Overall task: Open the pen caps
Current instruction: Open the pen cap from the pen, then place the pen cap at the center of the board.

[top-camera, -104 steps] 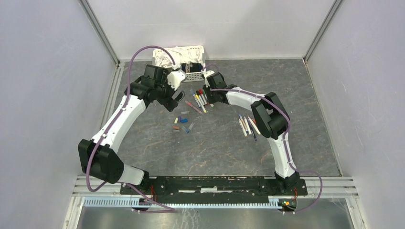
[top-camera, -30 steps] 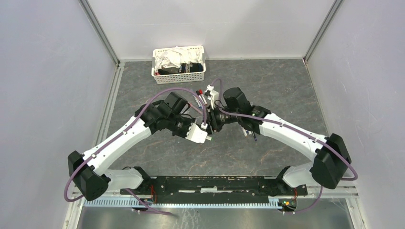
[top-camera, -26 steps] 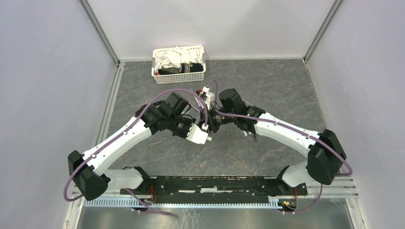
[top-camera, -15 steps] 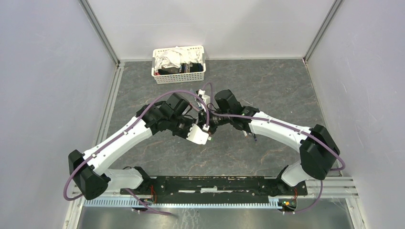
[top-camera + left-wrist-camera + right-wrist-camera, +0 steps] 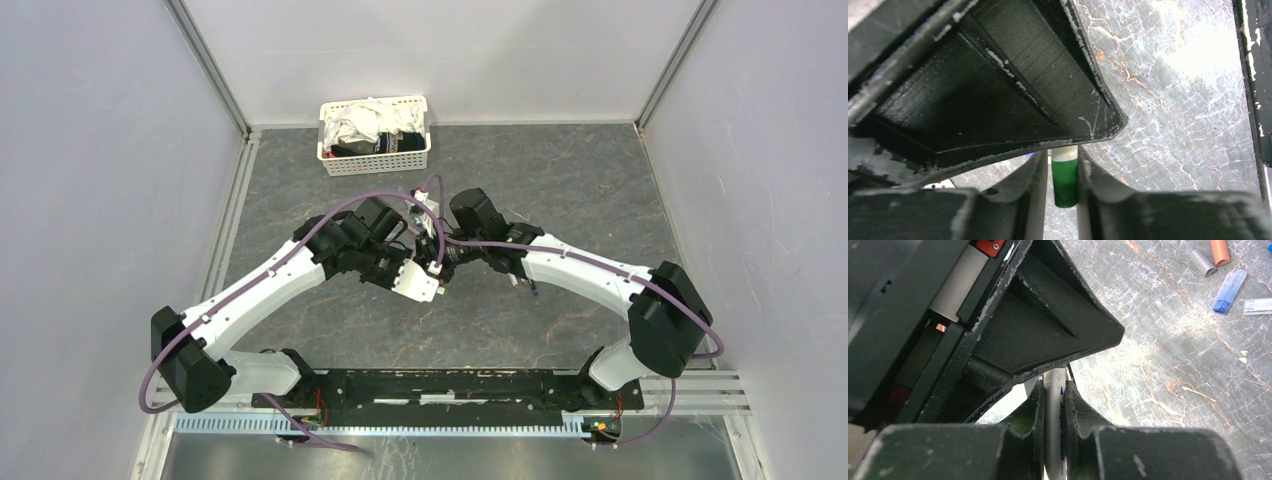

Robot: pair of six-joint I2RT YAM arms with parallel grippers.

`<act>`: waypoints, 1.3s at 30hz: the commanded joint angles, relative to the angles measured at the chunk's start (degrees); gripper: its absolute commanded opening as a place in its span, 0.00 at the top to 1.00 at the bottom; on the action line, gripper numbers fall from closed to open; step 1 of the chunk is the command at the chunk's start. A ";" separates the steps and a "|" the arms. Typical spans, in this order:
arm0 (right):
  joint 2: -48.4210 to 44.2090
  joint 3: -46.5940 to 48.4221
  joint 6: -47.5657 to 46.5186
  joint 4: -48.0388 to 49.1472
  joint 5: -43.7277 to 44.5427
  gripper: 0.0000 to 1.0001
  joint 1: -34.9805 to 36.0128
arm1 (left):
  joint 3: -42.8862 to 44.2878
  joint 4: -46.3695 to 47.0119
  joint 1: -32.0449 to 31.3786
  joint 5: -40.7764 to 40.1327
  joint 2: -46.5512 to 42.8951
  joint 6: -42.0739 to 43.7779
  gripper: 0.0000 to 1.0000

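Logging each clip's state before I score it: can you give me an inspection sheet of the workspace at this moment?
Surface: grey marble-patterned tabletop.
Job's things: green cap, apparently still seated on a pen; white barrel with blue print; loose blue cap, grey cap and orange cap lying flat.
Clutter: white slotted basket at the far edge, holding cloths.
Grippers: left gripper closed on the green cap; right gripper closed on the white barrel; they meet tip to tip mid-table.
Cables: purple cables loop along both arms; no snag seen.
Surroundings: pale walls, metal frame posts; nothing else seen.
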 commanded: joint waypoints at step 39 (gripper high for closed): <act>-10.78 -18.80 -12.14 1.32 47.00 1.00 -22.48 | 4.47 24.90 15.58 -6.79 28.94 -17.81 0.96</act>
